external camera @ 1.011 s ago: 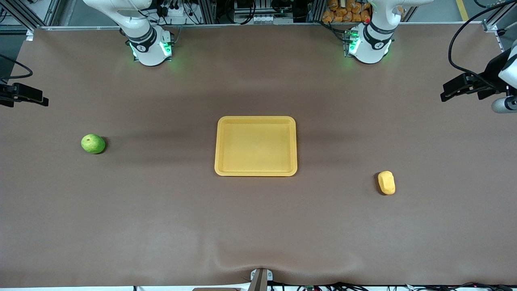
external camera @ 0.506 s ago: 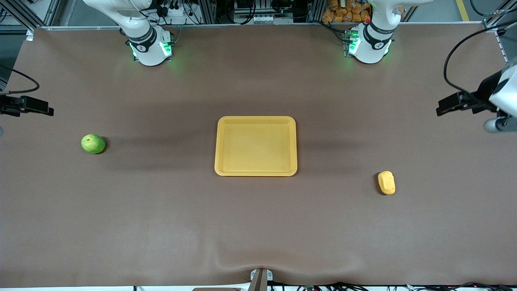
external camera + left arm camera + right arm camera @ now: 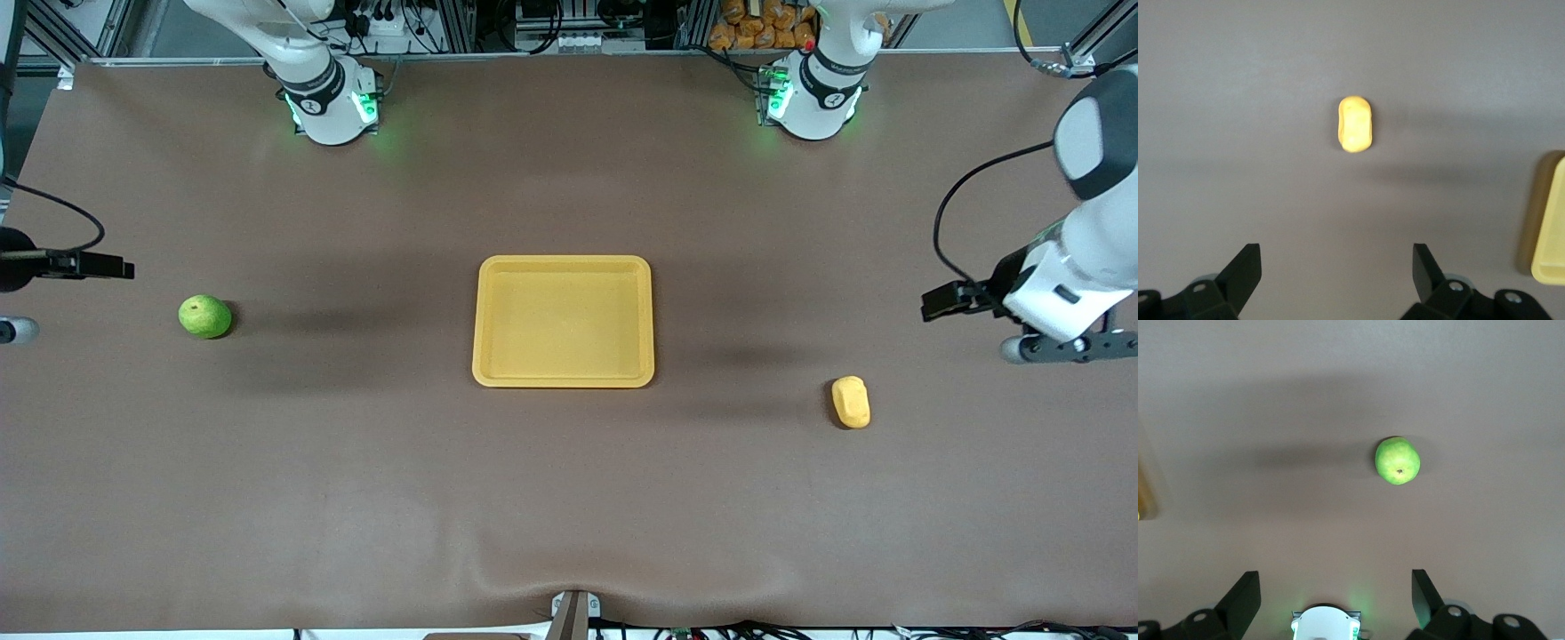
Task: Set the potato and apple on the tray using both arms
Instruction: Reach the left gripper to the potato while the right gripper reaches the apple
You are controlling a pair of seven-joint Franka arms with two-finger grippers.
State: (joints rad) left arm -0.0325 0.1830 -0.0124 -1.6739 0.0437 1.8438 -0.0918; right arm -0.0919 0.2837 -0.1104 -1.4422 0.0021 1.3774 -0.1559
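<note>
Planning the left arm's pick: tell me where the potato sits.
The potato lies on the table toward the left arm's end, nearer the front camera than the tray.

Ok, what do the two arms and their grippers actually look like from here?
Both arms are white with black joint rings, their bases lit green. A black cable loops along each. The left gripper and the right gripper each have two black wedge-shaped fingers on black bodies.
</note>
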